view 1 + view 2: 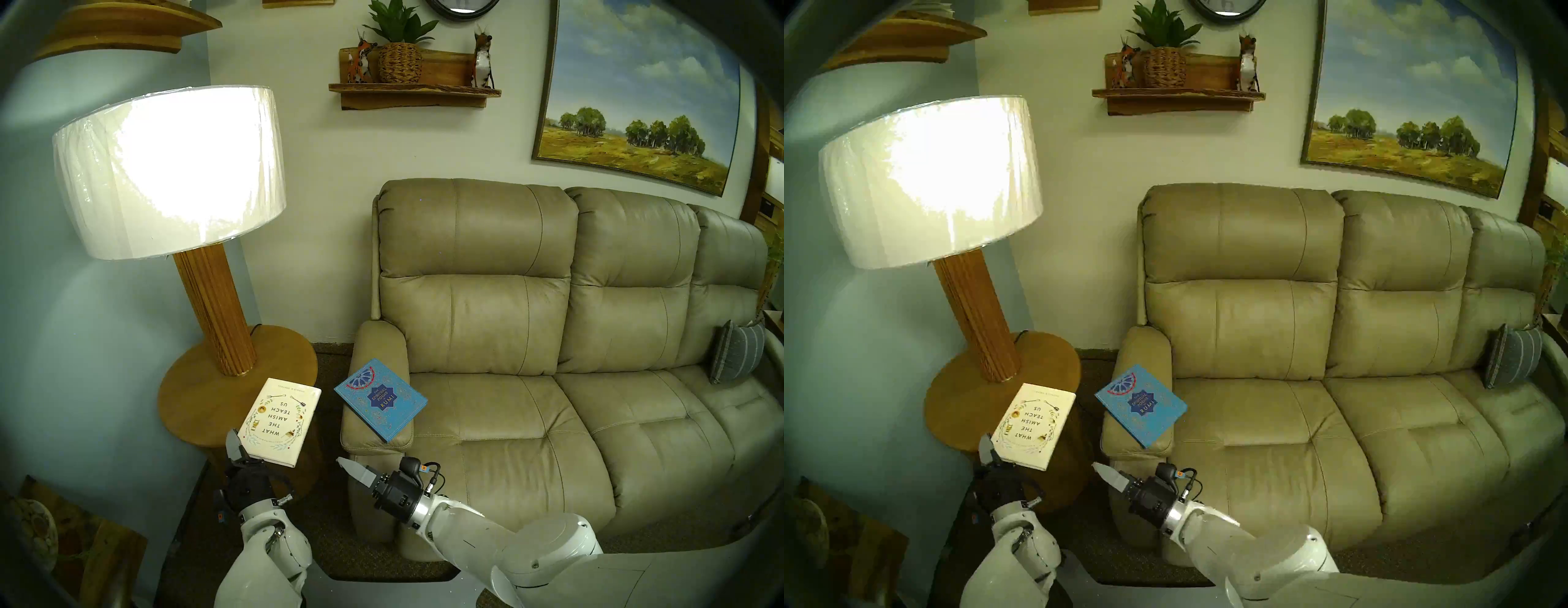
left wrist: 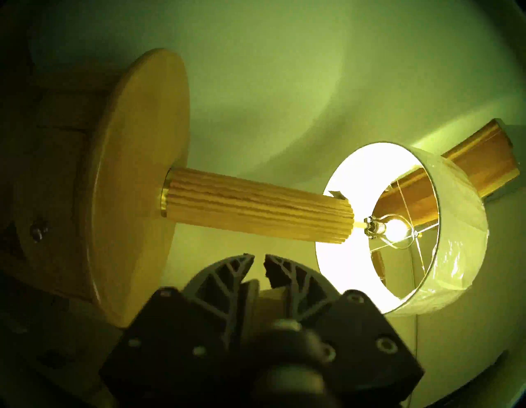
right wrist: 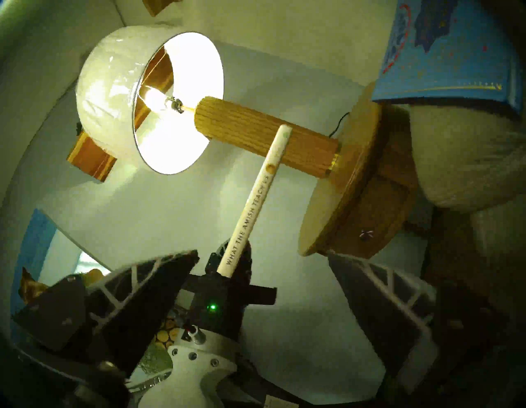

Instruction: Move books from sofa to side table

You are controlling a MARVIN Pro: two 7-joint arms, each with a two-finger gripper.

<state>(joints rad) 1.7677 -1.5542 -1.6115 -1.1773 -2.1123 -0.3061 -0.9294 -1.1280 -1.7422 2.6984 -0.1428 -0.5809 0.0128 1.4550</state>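
The cream-white book [image 1: 278, 420] is level just above the front of the round wooden side table [image 1: 199, 382]. My left gripper [image 1: 242, 452] is shut on its near corner. The right wrist view shows its spine [image 3: 256, 199] standing off the table top [image 3: 321, 213]. In the left wrist view my fingers [image 2: 233, 273] pinch a cream edge [image 2: 270, 300]. The blue Rumi book [image 1: 379, 399] lies flat on the tan sofa's [image 1: 509, 424] left armrest and overhangs the seat. My right gripper [image 1: 352, 465] is open and empty, low in front of that armrest.
A lit lamp with a ribbed wooden stem [image 1: 216, 305] and a wide white shade [image 1: 169, 170] stands on the table's back half. A carpeted gap [image 1: 329, 365] separates the table from the sofa. A grey striped pillow [image 1: 736, 356] sits at the sofa's far right.
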